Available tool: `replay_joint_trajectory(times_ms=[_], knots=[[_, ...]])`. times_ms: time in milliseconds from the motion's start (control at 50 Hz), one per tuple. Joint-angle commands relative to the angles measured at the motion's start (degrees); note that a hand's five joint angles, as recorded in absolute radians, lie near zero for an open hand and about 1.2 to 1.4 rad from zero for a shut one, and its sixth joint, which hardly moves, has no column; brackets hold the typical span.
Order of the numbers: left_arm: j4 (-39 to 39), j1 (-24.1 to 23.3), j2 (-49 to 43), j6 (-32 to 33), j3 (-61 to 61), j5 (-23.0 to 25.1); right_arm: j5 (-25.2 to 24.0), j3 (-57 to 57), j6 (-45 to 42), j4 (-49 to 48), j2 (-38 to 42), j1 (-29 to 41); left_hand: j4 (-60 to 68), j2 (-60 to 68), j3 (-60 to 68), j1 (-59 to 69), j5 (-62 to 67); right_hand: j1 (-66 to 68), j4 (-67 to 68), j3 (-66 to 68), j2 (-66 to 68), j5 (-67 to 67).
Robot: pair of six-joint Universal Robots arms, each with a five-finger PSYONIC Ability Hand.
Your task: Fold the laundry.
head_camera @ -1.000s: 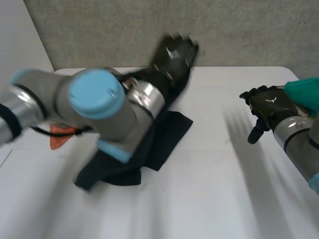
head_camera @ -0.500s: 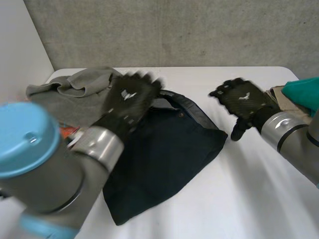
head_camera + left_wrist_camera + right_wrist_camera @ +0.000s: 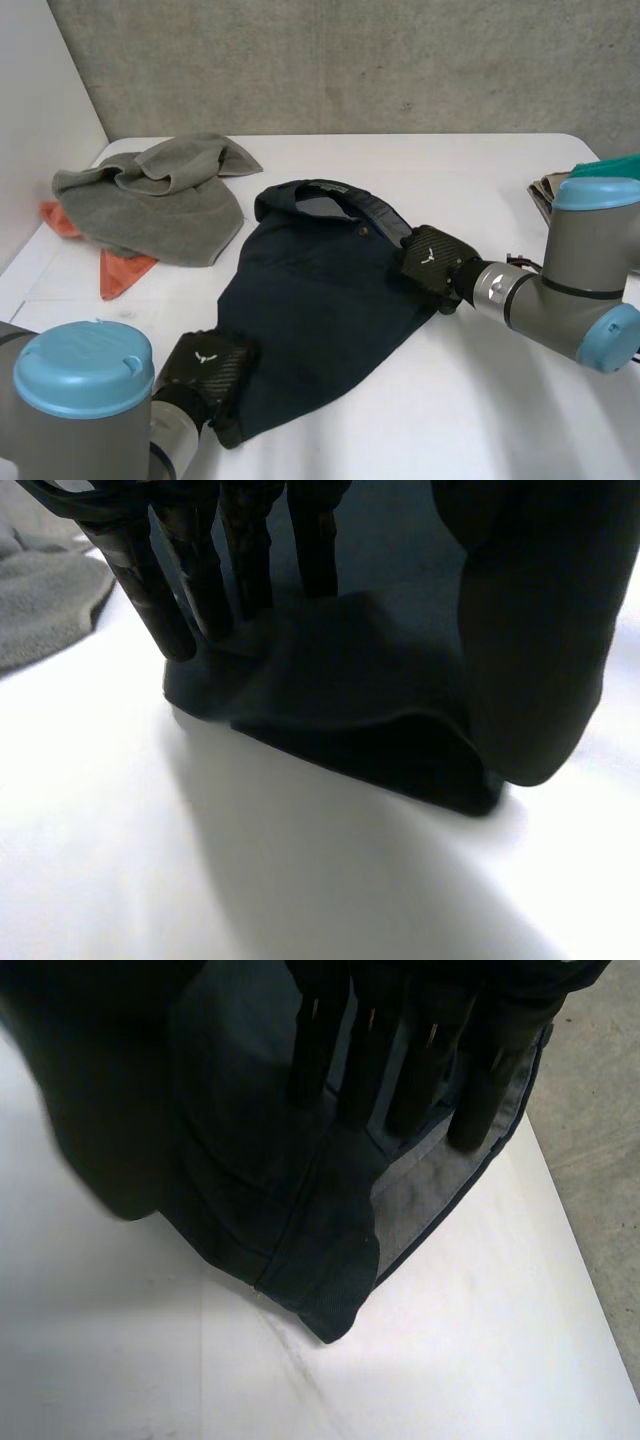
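The dark blue garment (image 3: 320,310) lay spread mid-way across the white table (image 3: 480,400), waistband at the far side. The left hand (image 3: 205,368) sat on its near corner, fingers (image 3: 190,580) straight and pressing the cloth, thumb (image 3: 530,630) apart (a low ridge bulged between them). The right hand (image 3: 432,262) rested at the right edge by the waistband, likewise straight-fingered and flat on the fabric. A grey towel (image 3: 150,195) lay heaped over an orange cloth (image 3: 118,277) at the far left.

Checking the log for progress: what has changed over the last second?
The left robot hand swung back to the near corner of the navy garment; the right robot hand came in onto its waistband edge. The garment now lies spread. The grey towel stayed put.
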Motion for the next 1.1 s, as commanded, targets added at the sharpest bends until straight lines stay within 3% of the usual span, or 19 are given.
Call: replay_joint_trajectory(times_ms=[20,40,80,240,320,360,440,540,580,600,620,760,820,900,980,1100], knots=[[7.69,-0.85,-2.54,5.05,0.21,-1.28,0.86,-0.29,2.70,-5.41,1.62,0.39,20.74,20.23,19.94,20.13,21.04,45.38,45.69,45.60,45.60,45.63],[9.61,-1.11,-2.89,6.44,0.29,-1.54,1.21,-0.12,4.80,-7.15,1.09,0.39,40.44,39.93,39.64,39.83,40.74,45.39,45.70,45.61,45.61,45.64],[11.55,-1.28,-3.07,7.68,0.29,-1.98,1.39,0.50,7.36,-8.92,0.04,0.39,60.02,59.51,59.22,59.41,60.32,45.39,45.70,45.61,45.61,45.64],[16.57,-0.94,-3.95,13.31,2.49,-2.60,2.88,3.66,17.56,-13.24,-7.79,0.83,60.13,59.62,59.34,59.52,60.44,45.39,45.70,45.61,45.61,45.64],[14.47,1.70,-0.19,12.87,3.54,-2.43,4.81,2.88,18.27,-8.76,-10.59,0.13,60.13,59.62,59.34,59.52,60.44,45.39,45.70,45.61,45.61,45.64],[12.36,3.28,6.40,12.52,4.16,-1.90,5.69,1.39,18.62,-3.67,-14.28,-0.75,60.13,59.62,59.34,59.52,60.44,45.39,45.70,45.61,45.61,45.64],[7.36,6.00,18.78,11.03,8.01,3.27,6.05,-4.66,20.45,6.69,-22.97,-3.21,60.13,59.62,59.34,59.52,60.44,45.39,45.70,45.61,45.61,45.64],[1.99,9.60,26.45,5.86,14.34,9.95,5.70,-9.78,29.67,10.84,-28.18,-4.36,60.13,59.62,59.34,59.52,60.44,45.39,45.70,45.61,45.61,45.64],[0.76,10.84,26.72,4.00,15.40,10.75,5.70,-9.52,31.18,12.16,-28.09,-4.53,60.13,59.62,59.34,59.52,60.44,25.66,25.97,25.88,25.87,25.90],[-0.82,11.37,25.76,2.43,15.76,11.02,5.96,-8.73,31.19,14.25,-27.05,-4.45,60.13,59.62,59.34,59.52,60.44,-4.79,-4.48,-4.57,-4.57,-4.54],[-1.44,11.63,24.89,1.89,15.67,11.11,6.13,-8.12,30.93,15.32,-26.26,-4.27,60.13,59.62,59.34,59.52,60.44,-13.08,-12.77,-12.86,-12.87,-12.84],[-4.96,11.11,18.64,3.37,12.87,10.50,6.75,-4.07,26.00,22.26,-18.62,-1.11,60.13,59.62,59.34,59.52,60.44,-23.58,-23.27,-23.36,-23.37,-23.34],[-4.79,10.93,18.55,3.91,12.34,10.06,7.19,-2.75,29.94,22.89,-16.15,0.12,60.13,59.62,59.34,59.52,60.44,-24.61,-24.30,-24.39,-24.39,-24.36],[-4.35,10.67,18.81,4.00,12.51,9.53,7.28,0.32,43.03,21.22,-14.21,2.23,60.13,59.62,59.34,59.52,60.44,-24.61,-24.30,-24.39,-24.39,-24.36],[-4.00,10.14,20.04,3.91,12.77,8.83,7.80,4.80,49.38,16.57,-12.80,5.83,60.13,59.62,59.34,59.52,60.44,-24.27,-23.96,-24.05,-24.05,-24.03],[-4.17,10.14,21.18,3.73,13.13,8.56,14.47,9.46,49.56,1.64,-9.20,10.49,60.13,59.62,59.34,59.52,60.44,-16.88,-16.57,-16.66,-16.67,-16.64]])
